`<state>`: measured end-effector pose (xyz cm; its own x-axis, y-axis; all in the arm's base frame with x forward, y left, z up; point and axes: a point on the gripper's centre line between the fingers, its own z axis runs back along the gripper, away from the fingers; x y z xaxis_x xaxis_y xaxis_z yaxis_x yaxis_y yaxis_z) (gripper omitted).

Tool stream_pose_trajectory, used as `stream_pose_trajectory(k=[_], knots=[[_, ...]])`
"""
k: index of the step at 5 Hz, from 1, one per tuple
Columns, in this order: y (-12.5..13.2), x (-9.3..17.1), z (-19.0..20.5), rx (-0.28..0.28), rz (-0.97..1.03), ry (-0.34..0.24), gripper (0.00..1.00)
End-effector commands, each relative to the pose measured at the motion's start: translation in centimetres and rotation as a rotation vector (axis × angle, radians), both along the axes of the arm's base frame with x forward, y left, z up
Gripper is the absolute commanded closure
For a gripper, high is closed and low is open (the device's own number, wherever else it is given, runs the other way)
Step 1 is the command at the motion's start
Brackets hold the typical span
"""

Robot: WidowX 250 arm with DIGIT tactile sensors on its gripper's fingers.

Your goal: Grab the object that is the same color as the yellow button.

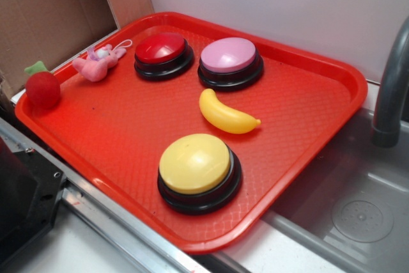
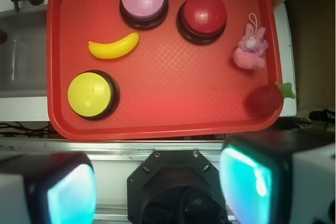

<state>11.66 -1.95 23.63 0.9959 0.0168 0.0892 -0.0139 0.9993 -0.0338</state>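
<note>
A small glossy yellow toy banana [image 1: 227, 115] lies on the red tray [image 1: 108, 139], between the pink button and the yellow button [image 1: 195, 164]. In the wrist view the banana [image 2: 114, 46] is at the upper left and the yellow button [image 2: 90, 94] sits below it. My gripper [image 2: 160, 187] is open and empty, high above the tray's near edge and the robot base. Its two teal pads [image 2: 244, 182] frame the bottom of the wrist view. The gripper does not show in the exterior view.
A red button [image 1: 163, 52] and a pink button [image 1: 230, 61] stand at the tray's far side. A pink plush bunny [image 1: 99, 63] and a red strawberry toy [image 1: 42, 86] lie at the left. A grey sink [image 1: 358, 209] with a faucet [image 1: 391, 87] is on the right.
</note>
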Motion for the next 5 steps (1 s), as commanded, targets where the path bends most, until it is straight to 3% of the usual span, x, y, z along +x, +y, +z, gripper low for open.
stream_pose_trajectory(k=[1, 2, 3, 4, 5], knots=[[0.0, 0.0, 0.0, 0.000, 0.000, 0.000, 0.00], [-0.2, 1.5, -0.5, 0.010, -0.070, -0.021, 0.00], [0.3, 2.9, -1.0, 0.017, -0.216, -0.091, 0.00], [0.9, 4.5, -2.0, -0.008, -0.364, -0.133, 0.00], [1.8, 6.1, -3.1, -0.003, -0.611, -0.185, 0.00]])
